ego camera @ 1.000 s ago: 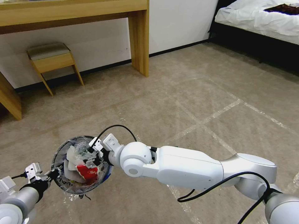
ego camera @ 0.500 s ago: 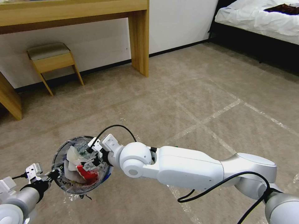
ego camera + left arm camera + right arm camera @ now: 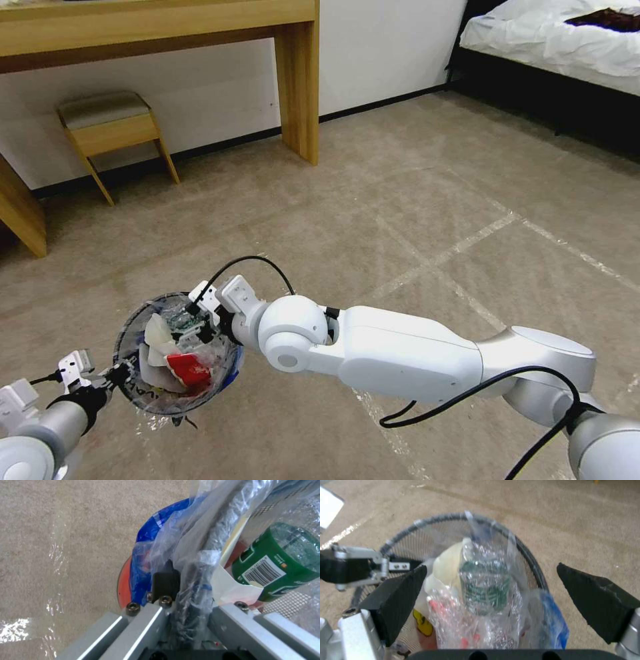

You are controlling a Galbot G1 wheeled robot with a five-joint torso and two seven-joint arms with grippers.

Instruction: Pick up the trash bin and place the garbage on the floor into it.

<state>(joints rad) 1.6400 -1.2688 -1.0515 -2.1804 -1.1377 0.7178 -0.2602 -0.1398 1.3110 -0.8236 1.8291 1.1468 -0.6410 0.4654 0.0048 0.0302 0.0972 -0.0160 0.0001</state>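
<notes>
while the head view is looking down over the beige carpet floor (image 3: 413, 200), the left gripper (image 3: 117, 375) is pinching the near rim of the small round trash bin with its dark rim and crinkly clear blue-printed liner (image 3: 137, 320), holding it off the carpet, and the right gripper (image 3: 200, 331) is hanging over the bin's mouth, slightly higher than half a second ago, with the crushed clear bottle with the green label (image 3: 179, 321) and a red wrapper (image 3: 189, 369) lying beneath it among the garbage. from the left wrist view, the left gripper's fingers (image 3: 165, 581) are clamping tight over the liner and rim, the green-labelled bottle sitting just inside. from the right wrist view, the right gripper's dark pads (image 3: 401, 597) are standing wide apart and gripping nothing, the bottle resting in the bin below. the bottle looks freshly dropped, so this piece seems done; no more litter is showing on the carpet in sight.
</notes>
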